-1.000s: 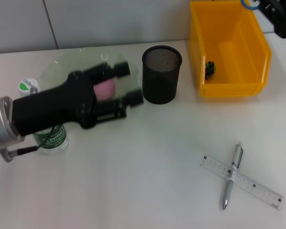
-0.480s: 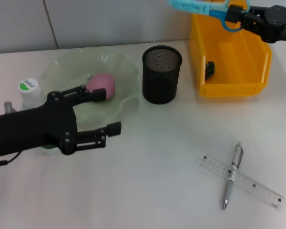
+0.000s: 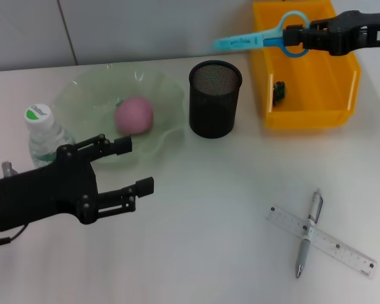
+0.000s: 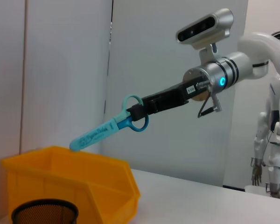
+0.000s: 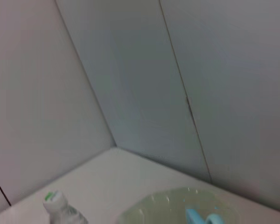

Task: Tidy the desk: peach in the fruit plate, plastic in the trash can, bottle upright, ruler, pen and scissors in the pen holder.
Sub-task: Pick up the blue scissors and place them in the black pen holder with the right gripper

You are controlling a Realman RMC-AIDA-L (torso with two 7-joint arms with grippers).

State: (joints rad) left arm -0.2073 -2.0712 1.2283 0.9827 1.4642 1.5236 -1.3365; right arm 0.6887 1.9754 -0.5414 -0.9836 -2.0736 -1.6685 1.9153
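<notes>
Item, scissors: light-blue, blades together, ring handles darker blue. I see my right pincer clamped on the handle rings, holding them in the air with the blade tip pointing toward my left. They hang over the left edge of the yellow bin, above and behind the black mesh pen holder. The left wrist view shows the same grip on the scissors, tip tilted down over the bin.

Item, left pincer: fingers apart, holding nothing, well above the worktop just in front of the green fruit plate.

Item, peach: pink, lying in the plate.

Item, bottle: upright, white cap with a green label on top, touching the plate's left rim.

Item, pen and ruler: crossed on the worktop at my front right, the pen on top.
</notes>
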